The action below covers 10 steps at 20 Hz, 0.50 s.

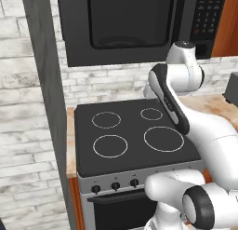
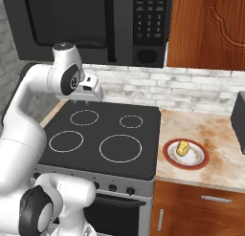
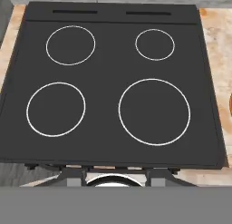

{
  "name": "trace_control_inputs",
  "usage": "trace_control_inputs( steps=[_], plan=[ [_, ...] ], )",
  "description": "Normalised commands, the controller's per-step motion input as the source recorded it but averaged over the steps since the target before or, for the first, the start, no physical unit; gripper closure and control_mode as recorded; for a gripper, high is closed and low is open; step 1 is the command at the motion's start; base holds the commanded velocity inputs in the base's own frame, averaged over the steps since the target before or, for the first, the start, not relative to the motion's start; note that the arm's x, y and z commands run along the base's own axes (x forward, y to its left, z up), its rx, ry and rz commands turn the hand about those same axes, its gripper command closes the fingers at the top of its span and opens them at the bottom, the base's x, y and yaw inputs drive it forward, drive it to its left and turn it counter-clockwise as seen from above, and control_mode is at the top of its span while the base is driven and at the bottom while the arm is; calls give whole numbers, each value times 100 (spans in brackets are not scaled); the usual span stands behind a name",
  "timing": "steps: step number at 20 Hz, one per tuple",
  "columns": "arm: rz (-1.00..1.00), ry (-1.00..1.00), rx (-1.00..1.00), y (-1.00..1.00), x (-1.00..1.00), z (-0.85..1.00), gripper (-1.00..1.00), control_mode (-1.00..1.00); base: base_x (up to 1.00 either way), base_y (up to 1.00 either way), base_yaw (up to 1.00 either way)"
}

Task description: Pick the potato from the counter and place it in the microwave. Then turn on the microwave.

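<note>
The white arm's two-finger gripper is hovering above the black glass stovetop, holding nothing, its jaw spread impossible to tell. The small yellowish-tan potato is sitting on a red-rimmed white plate on the tan marble-look counter; reaching rightward is likely coming next

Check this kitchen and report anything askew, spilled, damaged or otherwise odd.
Nothing stands out. The potato sits on a red-rimmed plate on the counter, the stovetop is bare, and the microwave door is closed.
</note>
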Motion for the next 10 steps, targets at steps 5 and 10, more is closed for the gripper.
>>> trace_control_inputs(
  steps=[5,10],
  plan=[
    [-1,-13,0,-1,-24,2,-100,-100,0,0,0],
    [-6,-36,0,-8,-26,32,-100,-100,0,0,0]
  ],
)
